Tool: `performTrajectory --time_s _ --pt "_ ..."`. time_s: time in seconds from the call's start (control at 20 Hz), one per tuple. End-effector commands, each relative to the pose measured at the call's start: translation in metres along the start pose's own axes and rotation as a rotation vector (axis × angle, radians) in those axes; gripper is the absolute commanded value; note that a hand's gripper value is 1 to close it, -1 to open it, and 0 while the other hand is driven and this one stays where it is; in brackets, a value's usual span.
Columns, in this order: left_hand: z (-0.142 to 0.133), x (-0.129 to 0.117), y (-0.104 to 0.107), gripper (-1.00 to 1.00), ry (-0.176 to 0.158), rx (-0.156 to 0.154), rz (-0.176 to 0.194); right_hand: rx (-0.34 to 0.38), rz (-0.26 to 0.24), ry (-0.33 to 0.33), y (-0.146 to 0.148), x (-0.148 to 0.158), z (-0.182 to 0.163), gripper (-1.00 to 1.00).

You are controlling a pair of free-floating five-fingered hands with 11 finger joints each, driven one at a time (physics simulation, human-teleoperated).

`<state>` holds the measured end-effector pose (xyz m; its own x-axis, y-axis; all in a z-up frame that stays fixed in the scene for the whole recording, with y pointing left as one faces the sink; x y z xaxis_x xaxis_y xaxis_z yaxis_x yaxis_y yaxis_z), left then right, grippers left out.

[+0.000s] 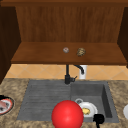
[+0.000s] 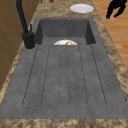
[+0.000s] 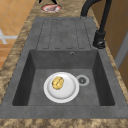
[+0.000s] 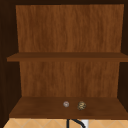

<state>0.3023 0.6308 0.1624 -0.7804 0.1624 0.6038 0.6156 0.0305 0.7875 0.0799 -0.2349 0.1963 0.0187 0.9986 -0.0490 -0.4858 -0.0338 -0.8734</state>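
Nearby, right hand (image 1: 98, 119) (fingers down) beside white plate (image 1: 89, 108).

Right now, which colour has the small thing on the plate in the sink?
Yellow; the small thing on the white plate shows best in the right side view.

The red ball (image 1: 67, 114) covers the left rim of the white plate (image 1: 90, 108) in the front view and runs off the bottom edge, where the right hand (image 1: 98, 119) is cut off too (its fingers cannot be read). At the left edge the left hand (image 1: 2, 97) and the red-rimmed plate (image 1: 5, 106) are cropped. The two small things on the shelf (image 1: 67, 53) are too small to identify.
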Motion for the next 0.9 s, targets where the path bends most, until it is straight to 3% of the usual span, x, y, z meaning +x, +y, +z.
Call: performTrajectory --time_s 0.0,0.15,0.4,0.45,0.65,0.85 --pt "0.017 -0.031 -0.001 -1.00 -0.069 0.026 -0.022 0.000 0.000 0.000 0.000 0.000 0.000 0.00" --pt "0.029 -0.057 -0.005 -1.00 -0.076 0.016 -0.021 0.000 0.000 0.000 0.000 0.000 0.000 0.00" --pt "0.038 -0.093 -0.024 -1.00 -0.075 -0.039 -0.018 0.000 0.000 0.000 0.000 0.000 0.000 0.00" --pt "0.039 -0.091 -0.025 -1.00 -0.081 -0.047 0.002 0.000 0.000 0.000 0.000 0.000 0.000 0.00" --pt "0.042 -0.086 -0.028 -1.00 -0.092 -0.052 0.013 0.000 0.000 0.000 0.000 0.000 0.000 0.00" --pt "0.045 -0.083 -0.029 -1.00 -0.105 -0.039 -0.005 0.000 0.000 0.000 0.000 0.000 0.000 0.00"
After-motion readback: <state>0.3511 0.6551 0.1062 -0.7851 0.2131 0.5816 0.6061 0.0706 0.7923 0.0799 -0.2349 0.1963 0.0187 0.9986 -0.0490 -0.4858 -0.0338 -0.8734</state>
